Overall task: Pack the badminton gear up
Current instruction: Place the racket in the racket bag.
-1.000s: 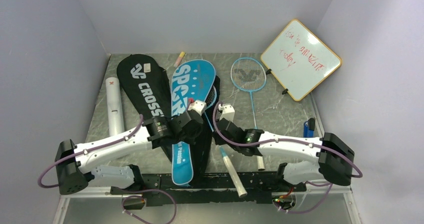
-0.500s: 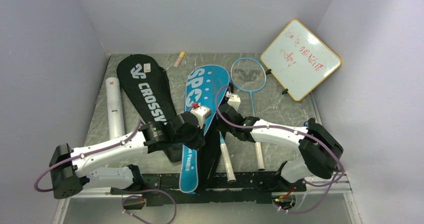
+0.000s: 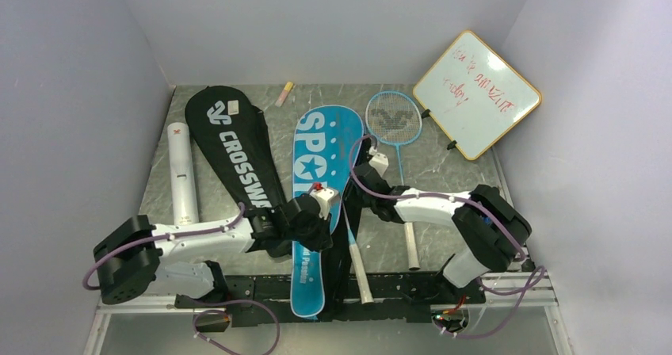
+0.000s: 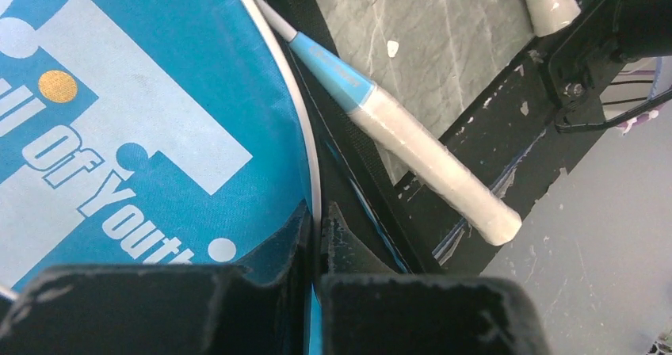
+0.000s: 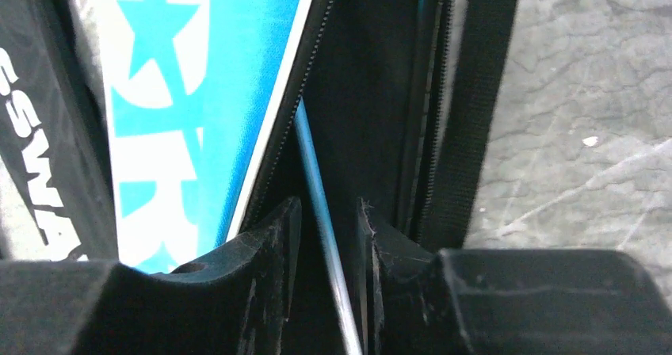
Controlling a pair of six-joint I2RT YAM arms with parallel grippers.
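The blue "SPORT" cover (image 3: 325, 145) lies lengthways down the middle of the marbled table (image 3: 452, 181). Its narrow tail hangs over the near edge and its round head points away from the arms. At its near right side a racket (image 4: 412, 145) pokes out at a slant, showing a pale taped grip and a light-blue cone; its head is hidden in the cover. The left gripper (image 4: 317, 232) sits over the cover's lower right rim, fingers pressed together and pinching the white-piped edge. A little farther up that same side is the right gripper (image 5: 329, 220). Its fingers are slightly spread, and the racket's thin shaft (image 5: 313, 165) runs between them beside the cover's black zipped flank. Left of the blue cover, its tail tucked under, the black "CROSSWAY" cover (image 3: 238, 153) fans away, and the white cardboard tube (image 3: 183, 173) lies beyond that. A light-blue racket (image 3: 394, 119) lies just right of the blue cover's head. Farther right a whiteboard (image 3: 475, 93) leans on the wall, and a small marker (image 3: 283, 93) lies beyond the cover's head, to the left.
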